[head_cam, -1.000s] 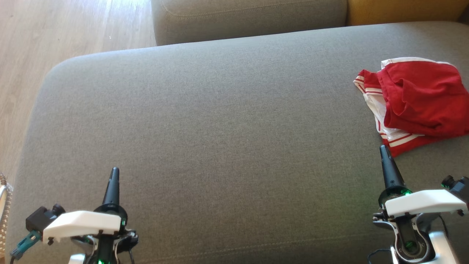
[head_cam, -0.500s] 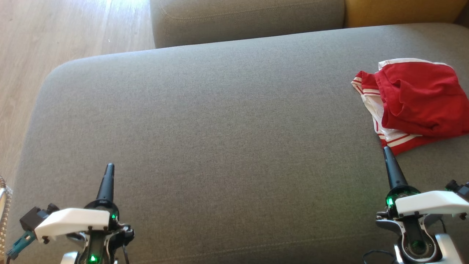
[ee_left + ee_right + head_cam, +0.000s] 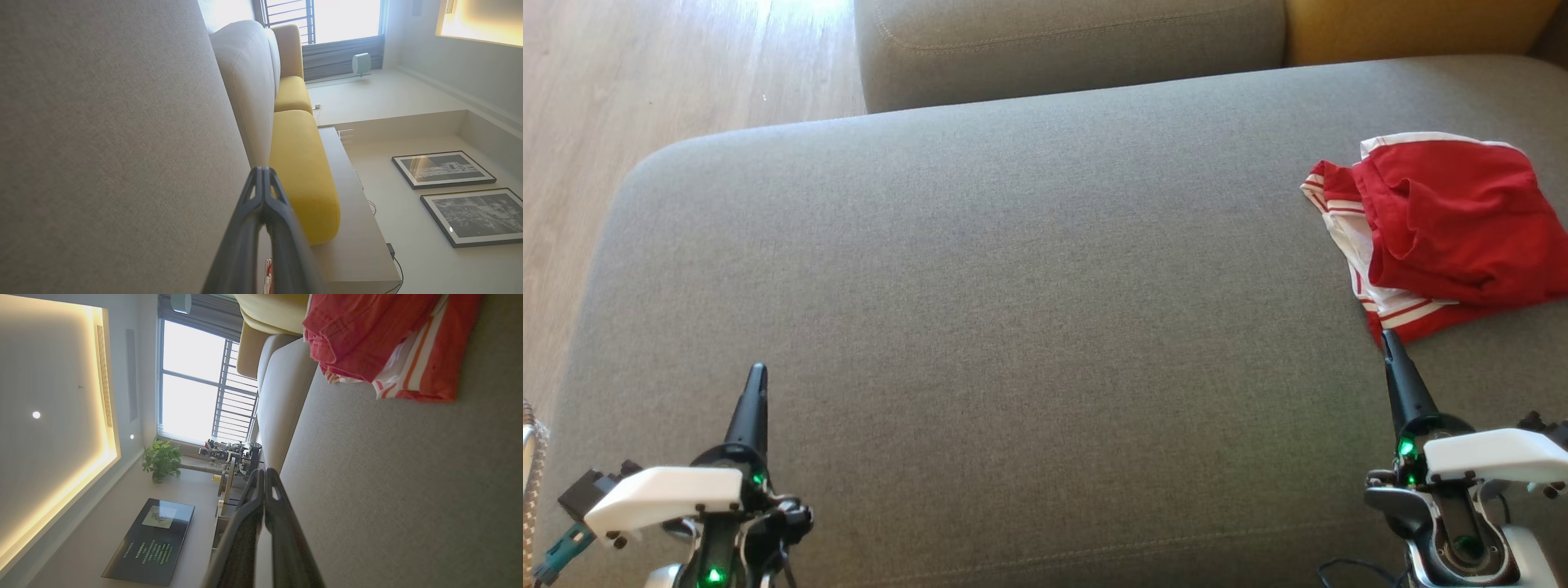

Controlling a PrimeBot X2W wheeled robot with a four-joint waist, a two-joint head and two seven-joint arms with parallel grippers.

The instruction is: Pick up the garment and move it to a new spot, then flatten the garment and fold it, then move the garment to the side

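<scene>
Grey sofa seat (image 3: 1013,286) is the work surface, w/ a grey back cushion (image 3: 1070,41) and a yellow cushion (image 3: 1405,28) behind it and wood floor (image 3: 645,98) off to the left. Garment (image 3: 1445,229), red w/ white stripes at the edges, lies folded in a bundle on the seat's far right, partly cut off by the frame edge. R gripper (image 3: 1387,336) sits low right, fingers pressed together w/ nothing in them, tip pointing at the garment's near hem. Right wrist view shows bare sofa fabric betw. tip and cloth, so near but apart. L gripper (image 3: 757,371) sits low left over bare seat, fingers also together and empty, well apart from the garment. Left wrist view looks along the seat to the yellow cushion, w/ framed pics (image 3: 443,168) on the wall. Right wrist view has a window (image 3: 196,396), a potted plant (image 3: 161,459) and a dark screen (image 3: 149,543) in the bkgd.
</scene>
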